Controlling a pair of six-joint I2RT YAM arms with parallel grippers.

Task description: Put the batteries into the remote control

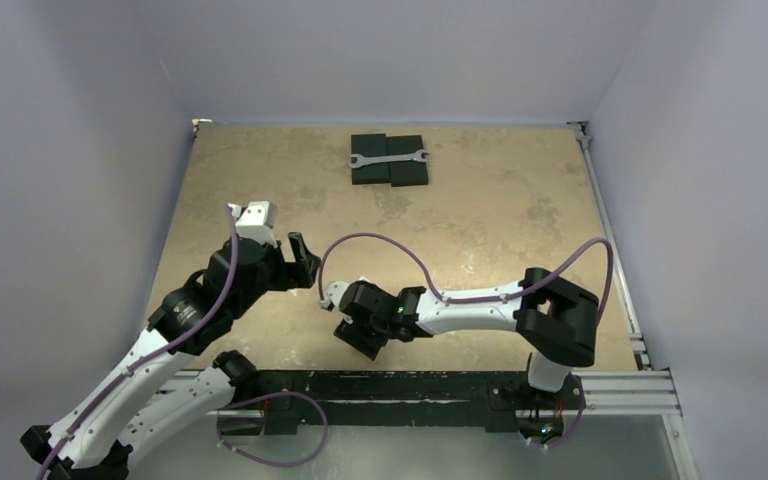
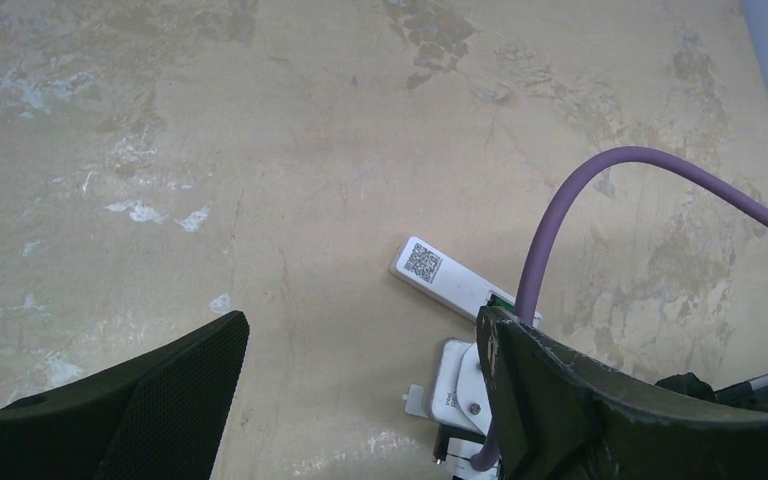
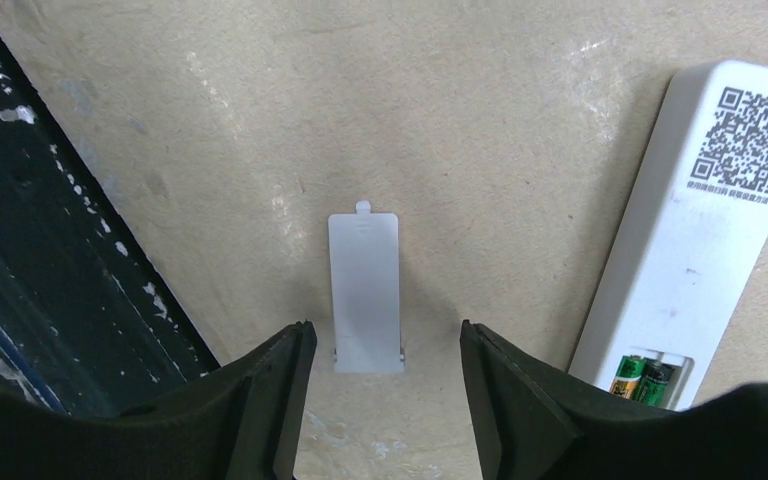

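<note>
Right wrist: my right gripper (image 3: 385, 335), jaws apart, straddles a flat white cover (image 3: 365, 270). Green-and-gold batteries (image 3: 642, 380) sit inside the slim white remote control (image 3: 700, 240).

Left arm (image 1: 150, 360), white links with black joints, reaches forward. Left gripper (image 1: 300, 262), black two-finger, has its jaws wide apart and empty. Right arm (image 1: 480, 305) is folded leftward. Right gripper (image 3: 385, 335) points down, jaws parted, gripping nothing.
</note>
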